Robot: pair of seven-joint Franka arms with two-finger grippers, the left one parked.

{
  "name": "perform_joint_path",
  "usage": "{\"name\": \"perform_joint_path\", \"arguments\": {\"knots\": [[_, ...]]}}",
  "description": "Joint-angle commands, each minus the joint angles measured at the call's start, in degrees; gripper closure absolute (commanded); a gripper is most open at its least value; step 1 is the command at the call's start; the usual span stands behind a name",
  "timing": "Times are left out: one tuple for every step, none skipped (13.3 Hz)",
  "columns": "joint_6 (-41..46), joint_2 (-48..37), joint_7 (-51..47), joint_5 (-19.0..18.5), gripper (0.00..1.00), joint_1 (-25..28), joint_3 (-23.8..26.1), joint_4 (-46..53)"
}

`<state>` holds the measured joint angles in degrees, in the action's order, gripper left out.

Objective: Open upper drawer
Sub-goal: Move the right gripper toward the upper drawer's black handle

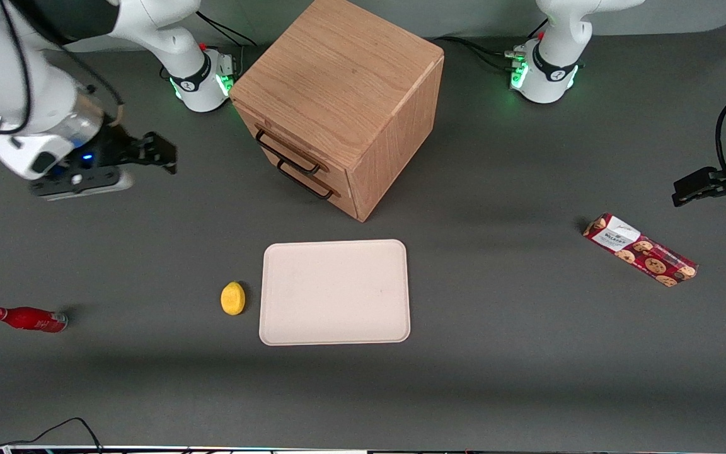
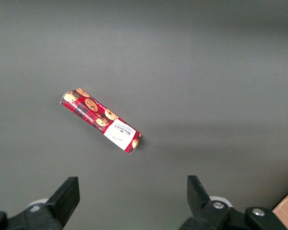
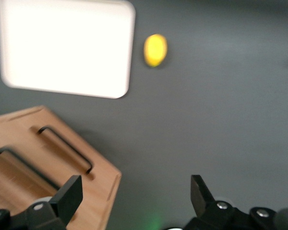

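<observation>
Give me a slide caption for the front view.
Open gripper hovers beside the cabinet, upper drawer shut.

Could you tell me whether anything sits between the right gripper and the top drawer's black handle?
Nothing visible does. The open black two-finger gripper hovers toward the working arm's end; only bare grey table separates it from the light-oak upper drawer.
</observation>
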<state>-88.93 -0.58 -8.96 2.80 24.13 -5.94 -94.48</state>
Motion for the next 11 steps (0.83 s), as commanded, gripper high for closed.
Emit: {"name": "perform_joint_path", "arguments": {"knots": [[1.3, 0.4, 1.0, 1.2, 0.0, 6.5, -0.9, 1.2], [1.3, 0.7, 1.0, 1.2, 0.0, 9.2, -1.1, 1.7], [1.2, 1.1, 1.0, 1.2, 0.0, 11.7, -1.4, 2.3], [0.9, 1.8, 1.1, 1.2, 0.0, 13.3, -1.4, 2.5], [0.8, 2.4, 1.1, 1.2, 0.0, 15.0, -1.4, 3.0], [0.8, 3.1, 1.0, 1.2, 0.0, 16.2, -1.4, 3.6], [0.8, 3.5, 1.0, 1.2, 0.0, 16.8, -1.4, 4.0], [0.7, 3.7, 1.1, 1.2, 0.0, 16.9, -1.2, 4.0], [0.8, 3.7, 1.9, 1.4, 0.0, 16.9, -1.2, 3.9], [1.0, 3.7, 4.9, 2.3, 0.0, 16.7, -1.2, 3.5], [1.0, 3.8, 7.7, 3.5, 0.0, 16.3, -1.3, 2.9]]}}
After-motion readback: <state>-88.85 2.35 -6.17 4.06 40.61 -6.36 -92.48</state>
